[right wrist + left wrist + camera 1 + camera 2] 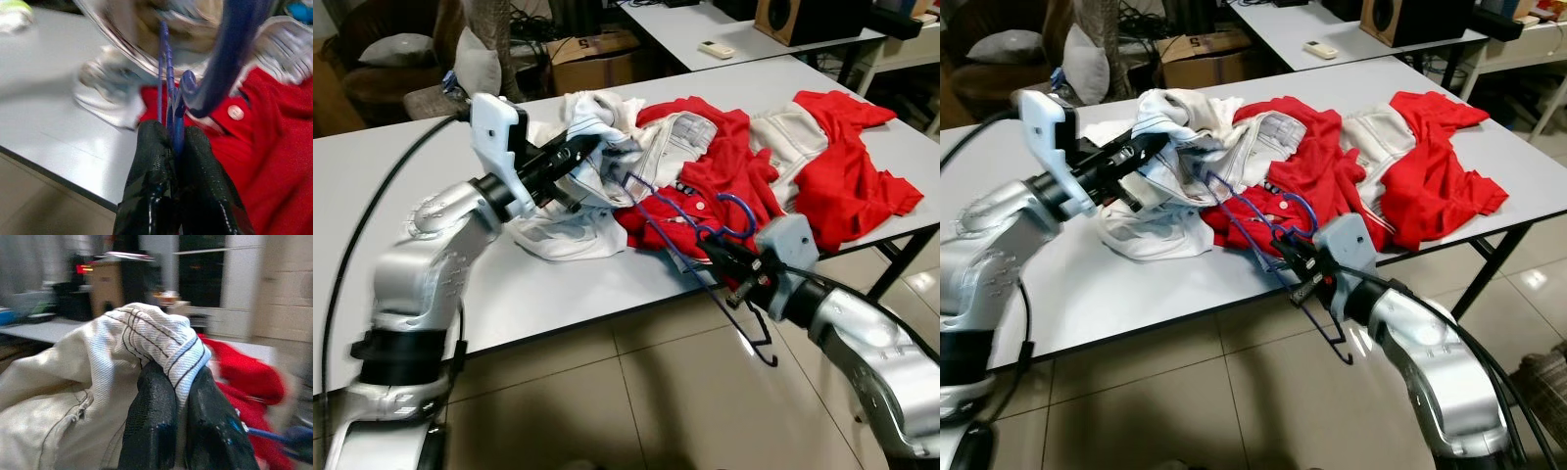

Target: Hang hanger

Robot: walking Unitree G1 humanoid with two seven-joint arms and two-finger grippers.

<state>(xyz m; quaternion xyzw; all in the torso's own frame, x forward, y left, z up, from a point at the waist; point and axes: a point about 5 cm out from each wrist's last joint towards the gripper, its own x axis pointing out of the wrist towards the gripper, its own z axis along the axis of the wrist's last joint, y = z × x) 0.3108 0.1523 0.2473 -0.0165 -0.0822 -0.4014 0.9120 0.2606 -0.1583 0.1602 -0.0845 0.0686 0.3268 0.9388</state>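
Observation:
A blue hanger (658, 211) lies tilted over a red shirt (837, 171) on the grey table (558, 294). Its hook (736, 210) curls up near my right gripper (713, 253), which is shut on the hanger's thin bars at the table's front edge. The right wrist view shows the black fingers (151, 161) pinched on the blue bars (168, 78). My left gripper (590, 149) is shut on a fold of a white striped garment (602, 117) and holds it lifted above the table. In the left wrist view, that cloth (146, 333) drapes over the fingertips (151, 416).
White and red clothes are piled across the table's middle and right. One end of the hanger dangles under my right wrist, off the table's edge. Behind stand a cardboard box (592, 59), a chair with a cushion (396, 49) and a second table (744, 34) with a remote.

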